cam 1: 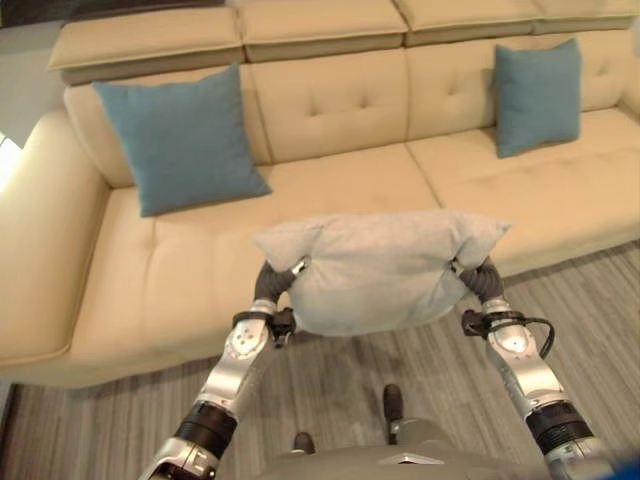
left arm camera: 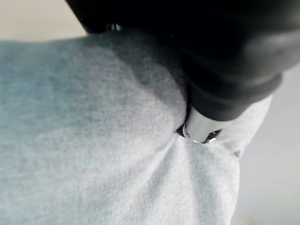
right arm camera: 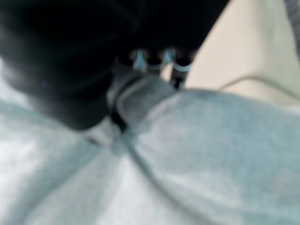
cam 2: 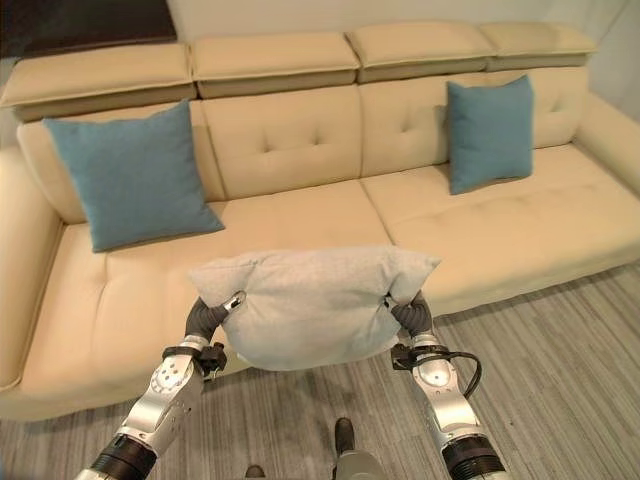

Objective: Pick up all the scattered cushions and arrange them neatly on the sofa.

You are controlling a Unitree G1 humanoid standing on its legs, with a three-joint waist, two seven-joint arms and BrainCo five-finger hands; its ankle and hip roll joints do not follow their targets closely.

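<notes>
Left eye view: a grey cushion (cam 1: 375, 268) held between left hand (cam 1: 276, 283) and right hand (cam 1: 478, 277), before the sofa (cam 1: 330, 120); two blue cushions (cam 1: 183, 140) (cam 1: 539, 95) lean on its backrest. Left wrist view: thumb (left arm camera: 201, 127) dug into fabric. Right wrist view: fingers (right arm camera: 139, 61) clamp a bunched corner.

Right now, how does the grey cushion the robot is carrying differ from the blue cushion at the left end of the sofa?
The grey cushion is pale grey; the left blue cushion is teal. The grey one hangs in the air before the sofa, pinched at its ends by the left hand and right hand; the blue one leans against the backrest, untouched. The grey one looks bunched, the blue one flat and square. Both are soft fabric cushions.
</notes>
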